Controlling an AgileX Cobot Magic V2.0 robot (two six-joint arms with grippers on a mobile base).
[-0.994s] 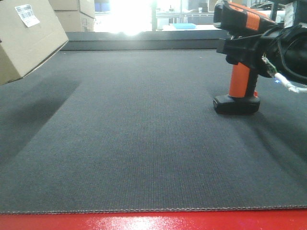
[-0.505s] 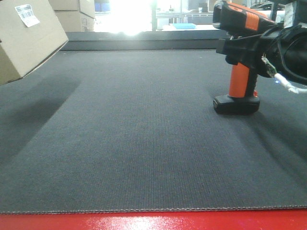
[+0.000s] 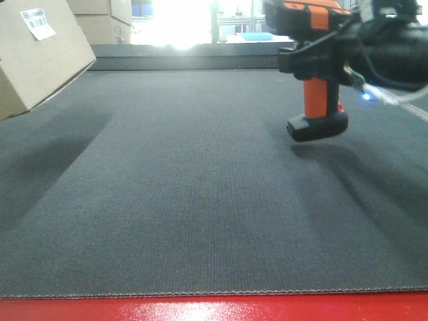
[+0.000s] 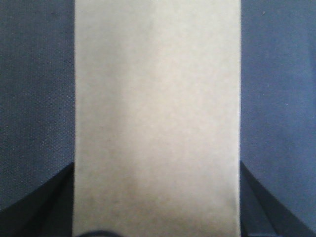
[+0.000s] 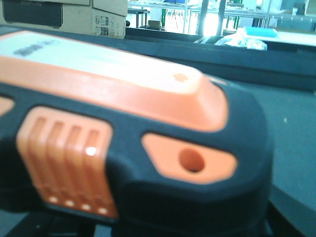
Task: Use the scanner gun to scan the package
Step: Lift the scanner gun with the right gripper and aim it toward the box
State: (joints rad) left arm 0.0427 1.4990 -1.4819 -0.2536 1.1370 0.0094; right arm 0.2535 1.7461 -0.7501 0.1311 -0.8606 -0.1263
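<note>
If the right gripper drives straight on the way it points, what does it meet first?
Nothing close: the right gripper, shut on the scanner gun, points leftward over bare mat. The tilted package at far left is the first thing that way, though depth is unclear.

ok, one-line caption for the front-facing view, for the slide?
Right gripper holds the scanner gun just clear of the dark mat; the tilted package, barcode label showing, hangs at far left.

A dark grey woven mat [image 3: 200,200] covers the desk, whose front edge [image 3: 200,309] is glossy red. Stacked tan cardboard cartons [image 3: 103,20] stand beyond its far end, and a flat light-blue tray [image 3: 257,36] lies farther back.
</note>
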